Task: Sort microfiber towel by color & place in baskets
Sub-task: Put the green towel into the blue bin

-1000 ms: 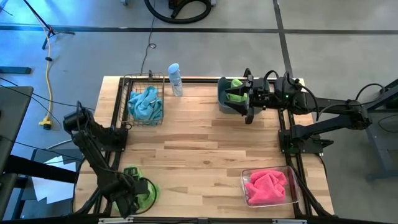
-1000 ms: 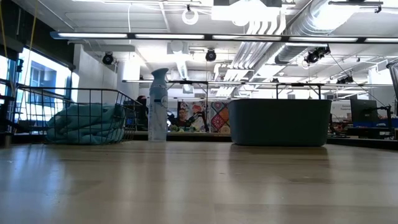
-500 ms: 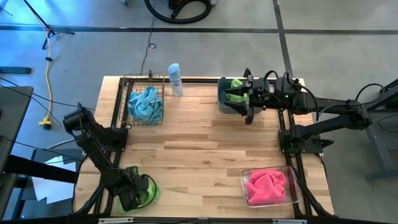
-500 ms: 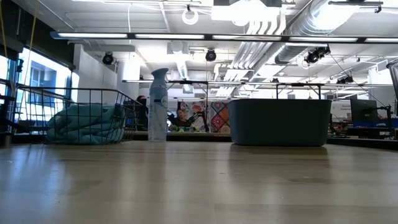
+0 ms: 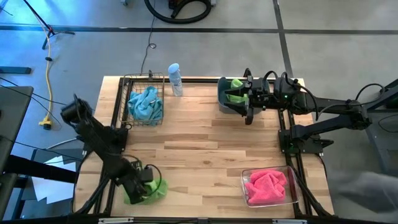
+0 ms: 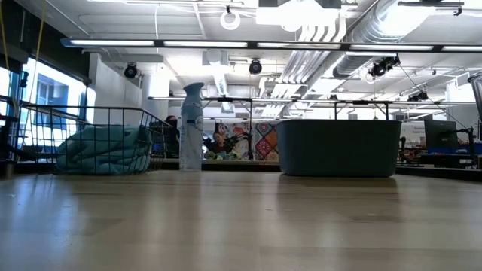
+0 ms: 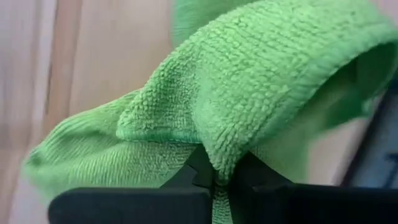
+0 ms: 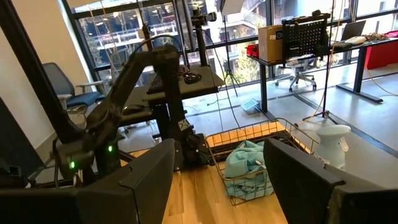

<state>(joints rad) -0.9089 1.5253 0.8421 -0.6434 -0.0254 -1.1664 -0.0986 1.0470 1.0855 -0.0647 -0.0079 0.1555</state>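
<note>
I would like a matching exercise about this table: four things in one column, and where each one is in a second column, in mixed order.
Things:
1. light blue towel
2. pink towel
3. spray bottle
4. left gripper

Places or states:
A. in the clear bin
B. shut on the green towel
C. in the wire basket
D. upright beside the wire basket

Pairs: 1-C, 2-A, 3-D, 4-B
</note>
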